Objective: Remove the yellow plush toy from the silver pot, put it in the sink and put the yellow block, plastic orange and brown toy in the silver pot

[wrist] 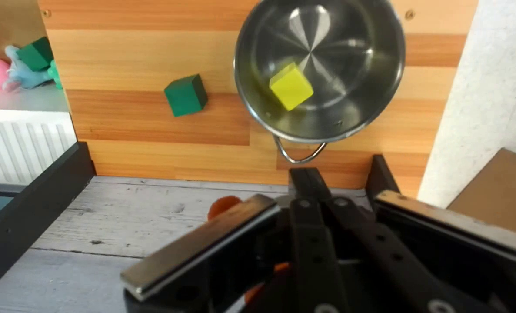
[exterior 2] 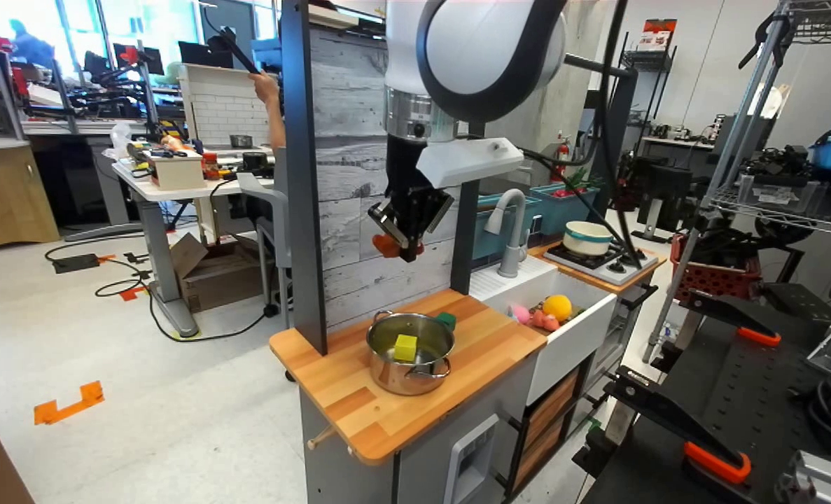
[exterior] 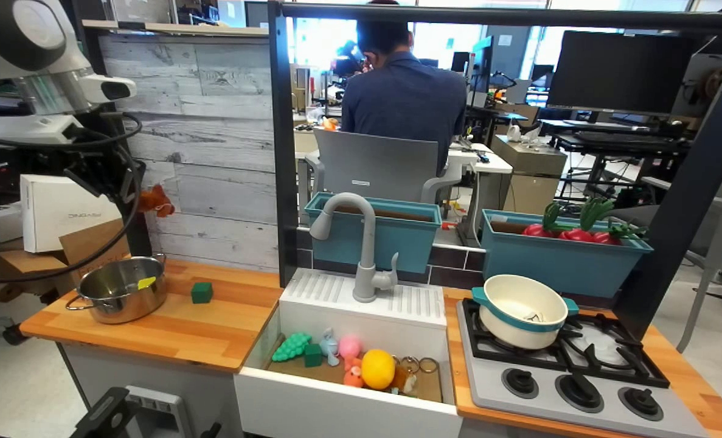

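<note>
Yellow block [exterior 2: 406,348] inside silver pot [exterior 2: 395,376]

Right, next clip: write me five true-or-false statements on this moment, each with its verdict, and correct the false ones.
1. The yellow block lies in the silver pot. True.
2. The yellow plush is in the silver pot. False: it is in the sink.
3. The gripper holds the brown toy clear of the counter. True.
4. The green block on the counter touches the silver pot. False: a gap separates them.
5. A white bowl stands on the stove. True.
</note>
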Controlling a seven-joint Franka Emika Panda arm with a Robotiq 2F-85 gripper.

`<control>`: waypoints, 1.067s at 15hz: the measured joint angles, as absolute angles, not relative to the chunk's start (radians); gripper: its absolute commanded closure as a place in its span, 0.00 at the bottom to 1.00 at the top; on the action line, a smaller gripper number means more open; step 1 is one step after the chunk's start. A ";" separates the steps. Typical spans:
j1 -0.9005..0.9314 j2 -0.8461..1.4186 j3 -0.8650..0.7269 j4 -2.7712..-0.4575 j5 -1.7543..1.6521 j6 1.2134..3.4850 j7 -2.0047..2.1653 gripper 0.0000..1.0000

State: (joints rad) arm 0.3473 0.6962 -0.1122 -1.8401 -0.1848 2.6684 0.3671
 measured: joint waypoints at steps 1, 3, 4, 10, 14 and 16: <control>0.355 0.662 -0.110 -1.894 -0.194 2.679 0.367 1.00; 0.364 0.592 -0.102 -2.003 -0.200 2.690 0.367 1.00; 0.364 0.558 -0.097 -2.053 -0.200 2.690 0.365 1.00; 0.357 0.424 -0.090 -2.240 -0.210 2.690 0.356 1.00; 0.340 0.411 -0.099 -2.246 -0.263 2.705 0.356 1.00; 0.332 0.412 -0.103 -2.234 -0.282 2.711 0.356 1.00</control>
